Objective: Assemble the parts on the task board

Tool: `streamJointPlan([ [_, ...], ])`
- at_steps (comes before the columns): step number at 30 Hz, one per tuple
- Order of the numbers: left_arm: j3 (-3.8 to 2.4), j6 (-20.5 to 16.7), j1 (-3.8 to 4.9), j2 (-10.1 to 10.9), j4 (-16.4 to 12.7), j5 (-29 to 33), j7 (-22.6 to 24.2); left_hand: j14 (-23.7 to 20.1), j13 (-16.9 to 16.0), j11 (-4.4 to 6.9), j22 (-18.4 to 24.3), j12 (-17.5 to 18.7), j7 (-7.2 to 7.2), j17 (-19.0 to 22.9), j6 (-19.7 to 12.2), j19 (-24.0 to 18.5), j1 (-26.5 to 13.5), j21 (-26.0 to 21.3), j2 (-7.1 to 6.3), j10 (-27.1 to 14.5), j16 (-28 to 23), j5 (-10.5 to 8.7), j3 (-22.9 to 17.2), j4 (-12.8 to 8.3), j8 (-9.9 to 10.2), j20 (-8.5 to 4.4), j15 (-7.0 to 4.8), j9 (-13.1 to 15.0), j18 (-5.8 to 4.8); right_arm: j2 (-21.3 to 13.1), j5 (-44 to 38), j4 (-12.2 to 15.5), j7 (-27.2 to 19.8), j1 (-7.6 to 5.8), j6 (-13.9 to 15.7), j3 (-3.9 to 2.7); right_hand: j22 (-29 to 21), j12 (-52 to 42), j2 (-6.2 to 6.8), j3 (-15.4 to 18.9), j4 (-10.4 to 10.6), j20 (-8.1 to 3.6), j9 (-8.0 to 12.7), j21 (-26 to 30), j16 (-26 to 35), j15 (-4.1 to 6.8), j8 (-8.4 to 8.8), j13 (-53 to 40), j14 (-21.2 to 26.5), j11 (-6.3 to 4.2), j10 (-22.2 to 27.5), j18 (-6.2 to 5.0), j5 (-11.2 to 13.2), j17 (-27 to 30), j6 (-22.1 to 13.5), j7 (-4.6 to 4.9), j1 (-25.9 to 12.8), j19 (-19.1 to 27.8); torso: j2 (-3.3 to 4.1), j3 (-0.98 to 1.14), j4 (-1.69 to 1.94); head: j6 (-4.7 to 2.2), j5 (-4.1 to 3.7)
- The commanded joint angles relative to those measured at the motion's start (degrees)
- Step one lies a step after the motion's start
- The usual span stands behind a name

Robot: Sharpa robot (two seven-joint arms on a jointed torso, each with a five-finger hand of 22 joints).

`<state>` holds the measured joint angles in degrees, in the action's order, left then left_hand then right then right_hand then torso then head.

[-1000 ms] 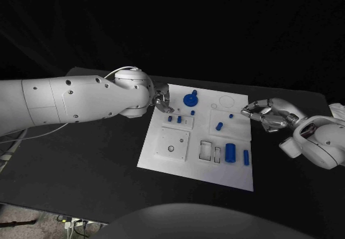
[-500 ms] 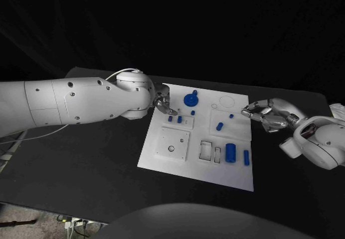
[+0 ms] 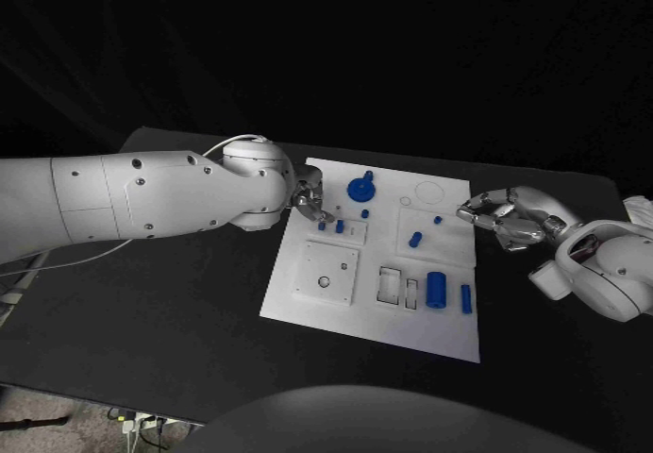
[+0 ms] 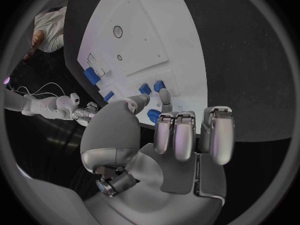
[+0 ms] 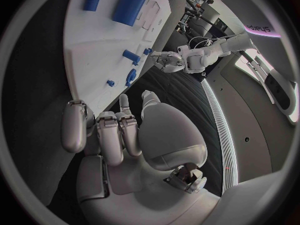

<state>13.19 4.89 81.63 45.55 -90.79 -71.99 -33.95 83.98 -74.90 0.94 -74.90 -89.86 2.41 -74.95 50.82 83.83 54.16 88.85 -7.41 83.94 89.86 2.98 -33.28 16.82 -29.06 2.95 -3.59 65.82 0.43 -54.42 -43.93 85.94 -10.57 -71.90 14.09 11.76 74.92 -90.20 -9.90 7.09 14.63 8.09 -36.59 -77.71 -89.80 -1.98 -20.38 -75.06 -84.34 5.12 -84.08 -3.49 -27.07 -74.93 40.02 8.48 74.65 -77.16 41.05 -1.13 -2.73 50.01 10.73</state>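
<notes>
left silver hand (image 3: pixel 308 197) at board's 10 o'clock edge, fingers loosely apart, holding nothing. two short blue plastic pegs (image 3: pixel 331 226) on the white task board (image 3: pixel 341 300) lie just beside it, toward 5 o'clock, standing upright. right silver hand (image 3: pixel 501 219), curled in and empty, sits farther off at 3 o'clock.

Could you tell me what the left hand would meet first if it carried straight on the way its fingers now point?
Most likely the two small blue pegs on the task board. The left hand is at the board's left edge, fingertips aimed down toward them in the left wrist view. Height is unclear, so it might meet the board first.
</notes>
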Motion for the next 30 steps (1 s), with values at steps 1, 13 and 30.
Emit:
streamJointPlan([
  [1, 0.01, 1.2, -0.11, -0.2, -0.1, 0.1, -0.3, 6.0, -15.1, 0.34, -14.6, -0.1, -0.03, -15.1, -0.4, 5.4, 1.1, -0.3, -0.37, 6.1, 0.1, 0.23, -1.9, 0.0, 0.5, -0.28, -0.14, -0.2, -0.07, 0.0, -0.2, 0.1, -0.2, 0.05, -0.9, 0.00, 10.0, 0.2, -0.08, 0.0, 0.3, 0.17, 0.1, 0.3, -0.2, 0.09, 0.33, -14.9, -5.7, -0.41, -5.9, -0.31, -0.4, -15.1, -0.1, 0.13, 0.3, 0.4, -0.01, 0.04, 0.03, -0.01, 0.03],
  [13, 0.08, 2.9, -0.23, -0.7, 0.4, 0.5, -1.3, 6.0, -15.1, 0.22, -14.4, -0.1, 0.13, -15.1, -0.8, 5.1, 1.9, -0.8, -0.64, 6.1, 0.1, 0.89, -4.6, -0.2, 1.1, -0.16, -0.03, -0.2, 0.06, 0.0, -0.2, 0.1, -0.2, 0.06, -0.9, 0.00, 10.0, 0.2, -0.08, 0.0, 0.3, 0.17, 0.1, 0.3, -0.2, 0.09, 0.32, -14.9, -5.7, -0.40, -5.9, -0.31, -0.4, -15.1, -0.1, 0.13, 0.3, 0.4, 0.00, 0.01, 0.02, -0.01, -0.03],
  [30, 0.09, 3.6, -0.50, -0.9, 0.4, 3.5, -1.7, 6.0, -15.1, 0.16, -14.4, -0.1, 0.25, -15.1, -0.7, 5.1, 1.7, -0.9, -0.74, 6.1, 0.1, 0.89, -4.8, -0.1, 1.2, -0.13, 0.00, -0.2, 0.07, 0.1, -0.2, 0.0, -0.3, 0.12, -0.9, 0.00, 10.0, 0.2, -0.10, 0.0, 0.3, 0.18, 0.1, 0.4, -0.2, 0.07, 0.27, -14.9, -5.7, -0.38, -5.9, -0.34, -0.4, -15.1, 0.0, 0.13, 0.3, 0.5, -0.03, 0.04, 0.02, -0.01, 0.00],
])
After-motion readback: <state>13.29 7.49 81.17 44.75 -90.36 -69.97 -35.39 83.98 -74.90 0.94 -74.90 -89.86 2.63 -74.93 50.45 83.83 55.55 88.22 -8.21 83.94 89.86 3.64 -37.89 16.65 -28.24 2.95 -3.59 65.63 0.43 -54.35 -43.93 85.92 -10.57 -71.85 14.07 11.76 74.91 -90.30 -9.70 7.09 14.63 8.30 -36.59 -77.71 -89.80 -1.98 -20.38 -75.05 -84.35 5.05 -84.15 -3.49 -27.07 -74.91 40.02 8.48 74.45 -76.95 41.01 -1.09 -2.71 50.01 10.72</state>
